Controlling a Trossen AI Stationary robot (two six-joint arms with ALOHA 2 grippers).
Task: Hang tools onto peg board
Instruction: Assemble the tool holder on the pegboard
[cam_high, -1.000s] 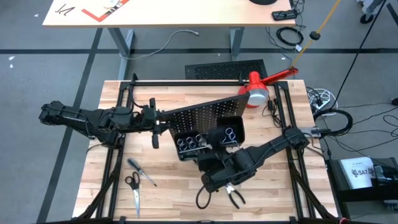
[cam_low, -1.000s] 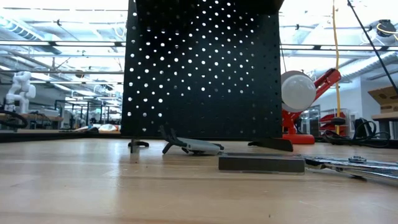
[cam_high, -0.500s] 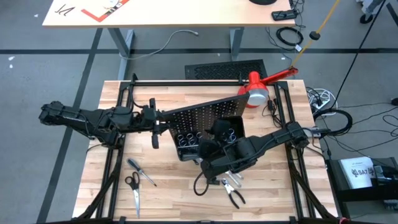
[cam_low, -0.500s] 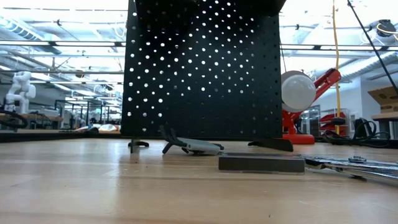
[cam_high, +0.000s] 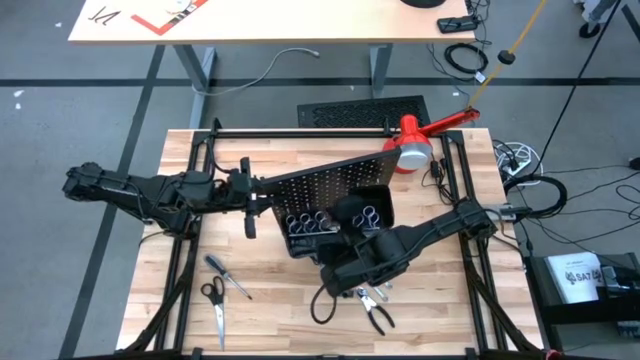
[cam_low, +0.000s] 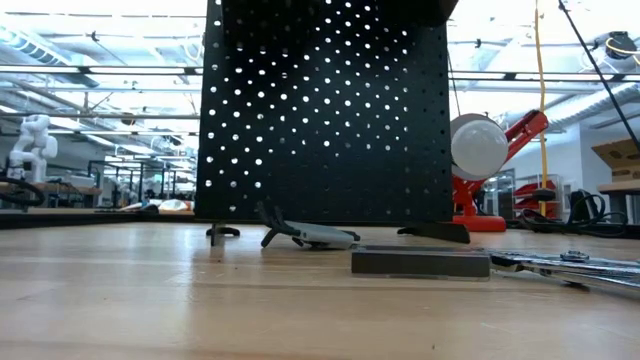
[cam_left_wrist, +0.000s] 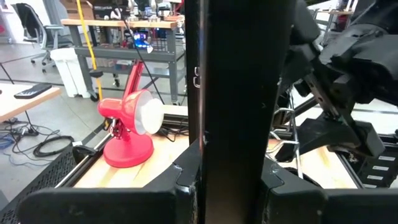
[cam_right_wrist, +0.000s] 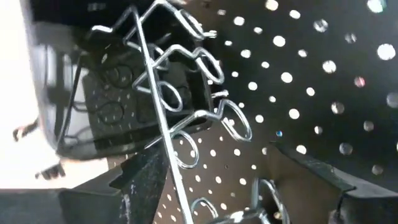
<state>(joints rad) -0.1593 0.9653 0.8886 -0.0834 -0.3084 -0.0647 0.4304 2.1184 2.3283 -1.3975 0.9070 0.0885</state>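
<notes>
Two arms are sharing the job here, and you are seeing why: the left gripper (cam_high: 250, 195), left of centre in the high view, is clamped onto the side edge of the peg board (cam_high: 330, 183), apparently to keep the leaning panel steady while the other arm works at its face. In the left wrist view that edge fills the middle of the frame, running straight up between the fingers, so the hold looks firm. The right gripper (cam_high: 352, 232) is sitting at the board's front, just below centre of the high view, with its jaws spread wide and the silver ring rack between them; its wrist camera is looking straight at the row of silver rings (cam_right_wrist: 205, 118) and the perforated face, which suggests you are lining up on the hanging hardware rather than carrying a tool. Most of the tools are lying loose on the table (cam_high: 270, 320): the scissors (cam_high: 214, 300) and screwdriver (cam_high: 228, 276) at lower left of the high view, the pliers (cam_high: 374, 312) just below the right arm's wrist. I judge the hanging as barely begun, though what is in the bins is hidden. The red lamp (cam_high: 415, 140) is standing behind the board at upper right, clear of the work.
</notes>
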